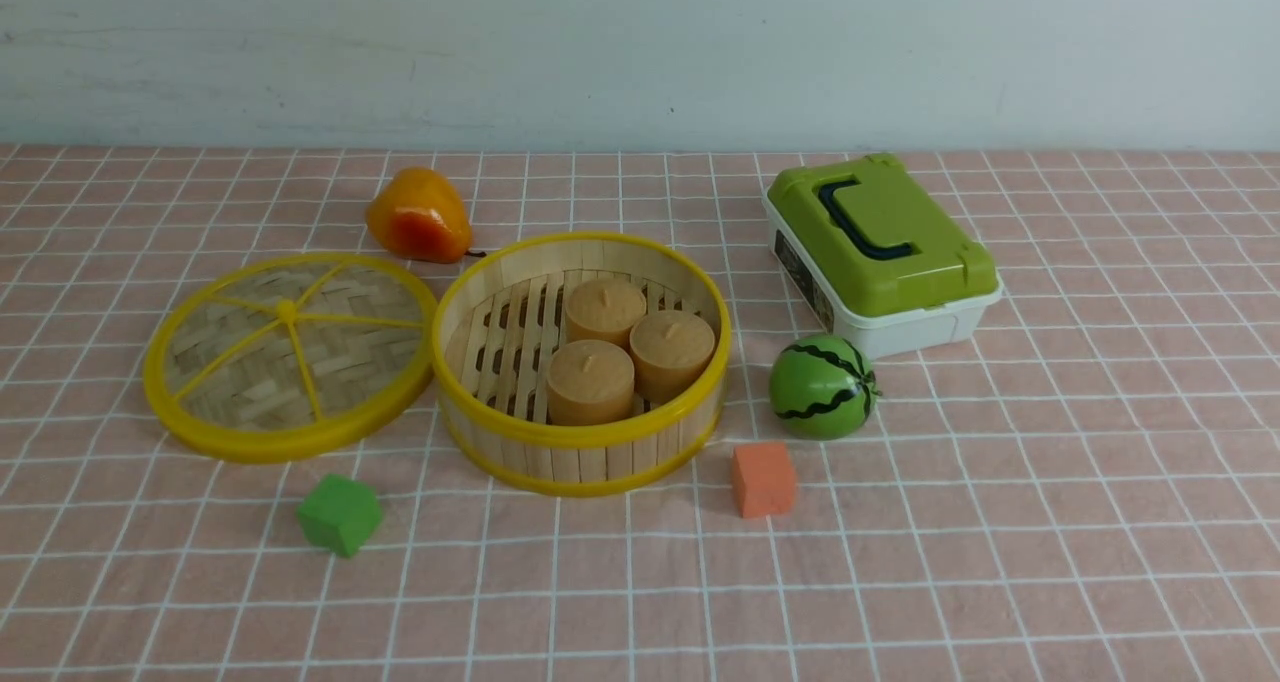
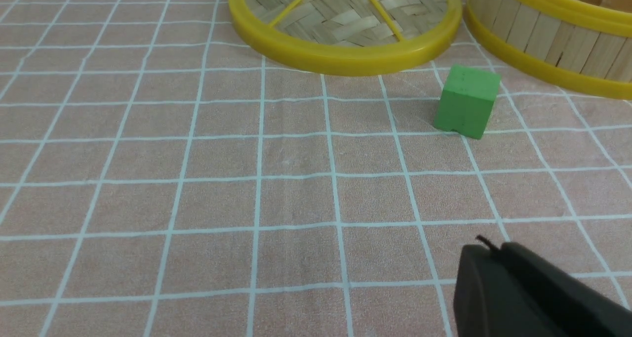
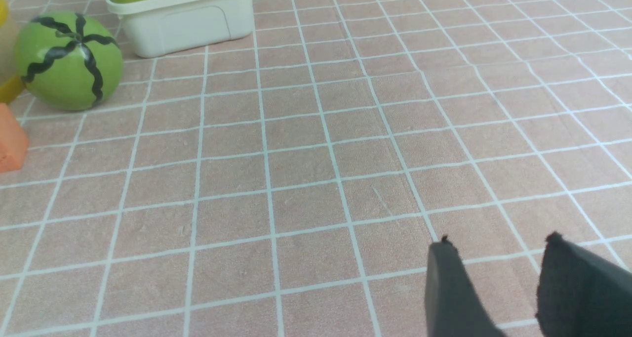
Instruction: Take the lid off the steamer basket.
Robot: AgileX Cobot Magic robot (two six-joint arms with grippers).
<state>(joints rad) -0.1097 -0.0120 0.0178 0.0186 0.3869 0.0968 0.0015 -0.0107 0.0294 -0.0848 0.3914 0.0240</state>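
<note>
I see the lid (image 1: 290,355) off, lying flat on the checked cloth (image 1: 1000,522), its edge touching the steamer basket (image 1: 583,459) on the basket's left. Three cakes (image 1: 628,349) sit inside the basket. Left gripper (image 2: 489,250) looks closed, I think, holding nothing; it's partly cropped. Right gripper (image 3: 498,243) slightly open, empty, over bare cloth.

- The right wrist view's edge cropped the orange block (image 3: 9,142) and the white box (image 3: 180,16).
- The left pincer (image 2: 486,250) showed only one dark tip.
- The left wrist view cut off the lid (image 2: 345,55).
</note>
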